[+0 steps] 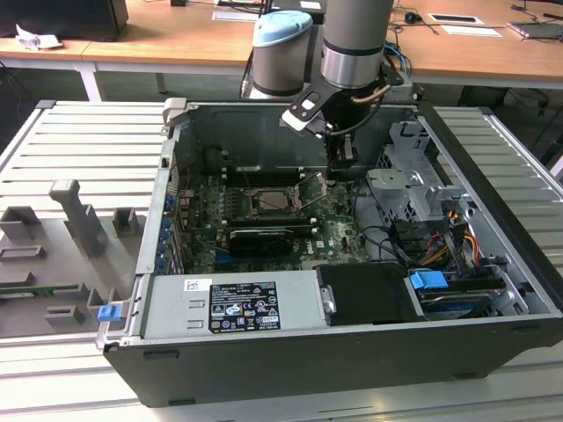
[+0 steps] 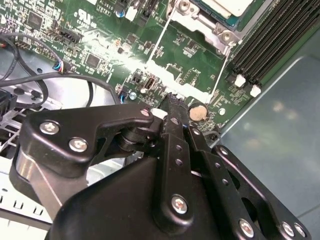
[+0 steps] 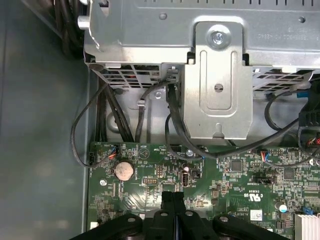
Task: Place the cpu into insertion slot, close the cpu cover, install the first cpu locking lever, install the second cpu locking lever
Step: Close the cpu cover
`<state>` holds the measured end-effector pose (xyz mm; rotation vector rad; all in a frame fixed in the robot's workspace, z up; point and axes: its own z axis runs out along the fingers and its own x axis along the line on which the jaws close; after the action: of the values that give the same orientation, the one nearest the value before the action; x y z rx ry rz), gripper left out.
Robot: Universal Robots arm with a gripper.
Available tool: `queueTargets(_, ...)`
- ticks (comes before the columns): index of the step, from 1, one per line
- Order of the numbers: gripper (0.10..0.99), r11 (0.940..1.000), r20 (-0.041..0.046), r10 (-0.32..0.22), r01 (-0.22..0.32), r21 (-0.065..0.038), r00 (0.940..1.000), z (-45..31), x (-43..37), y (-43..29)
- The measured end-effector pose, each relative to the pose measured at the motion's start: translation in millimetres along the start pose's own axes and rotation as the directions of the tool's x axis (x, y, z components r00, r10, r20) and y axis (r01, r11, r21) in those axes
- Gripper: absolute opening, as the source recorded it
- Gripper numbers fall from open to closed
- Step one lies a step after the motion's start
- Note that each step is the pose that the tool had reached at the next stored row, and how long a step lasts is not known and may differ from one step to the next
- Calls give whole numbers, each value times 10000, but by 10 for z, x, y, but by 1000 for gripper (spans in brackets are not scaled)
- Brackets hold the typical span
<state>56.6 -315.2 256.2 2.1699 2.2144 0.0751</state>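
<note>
- Gripper [image 2: 173, 102]: black fingers pressed together with nothing between them, hanging over the green motherboard [image 3: 225, 175] just beside a round coin cell battery [image 3: 123, 170].
- cpu [image 2: 225, 6]: pale silvery face, lying flat in the insertion slot [image 1: 268, 200]. It is apart from the fingertips, toward the exterior view's left of the gripper.
- cpu cover [image 2: 200, 22]: silver frame at the socket. Whether it is fully down cannot be told.
- Locking levers [image 2: 159, 42]: thin silver rods rising at the socket's far side from the gripper.
- Memory slots [image 2: 270, 45]: long black rows with white end clips, beside the socket.
- Drive cage [image 3: 215, 90]: grey sheet metal with black cables looping out from beneath it onto the board.
- Computer case [image 1: 290, 352]: black tower lying open on its side, with a grey power supply [image 1: 233, 303] along its near wall.
- Work table [image 1: 79, 141]: ribbed grey metal, carrying grey fixture blocks [image 1: 79, 215] toward the exterior view's left.
- Room: wooden desks [image 1: 176, 44] behind the arm.
</note>
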Motion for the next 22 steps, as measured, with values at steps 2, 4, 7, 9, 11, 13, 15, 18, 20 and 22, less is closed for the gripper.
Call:
queueTargets(2,106,10000,1,0,0,1,10000,19,-1,48)
queueTargets(4,106,10000,0,-2,2,3,10000,56,-1,53)
queueTargets(7,106,10000,-4,-12,12,6,10000,129,-17,49)
queueTargets(9,106,10000,-10,-19,19,8,10000,162,-28,37)
queueTargets(11,106,10000,-11,-26,26,6,10000,168,-27,-37)
queueTargets(13,106,10000,-12,-24,24,6,10000,165,-26,-93)
queueTargets(15,106,10000,-11,-25,25,6,10000,161,-25,-154)
queueTargets(18,106,10000,-13,-28,28,6,10000,159,-24,-200)
queueTargets(20,106,10000,-12,-30,30,6,10000,158,-23,-212)
queueTargets(22,106,10000,-13,-30,30,7,10000,157,-23,-223)
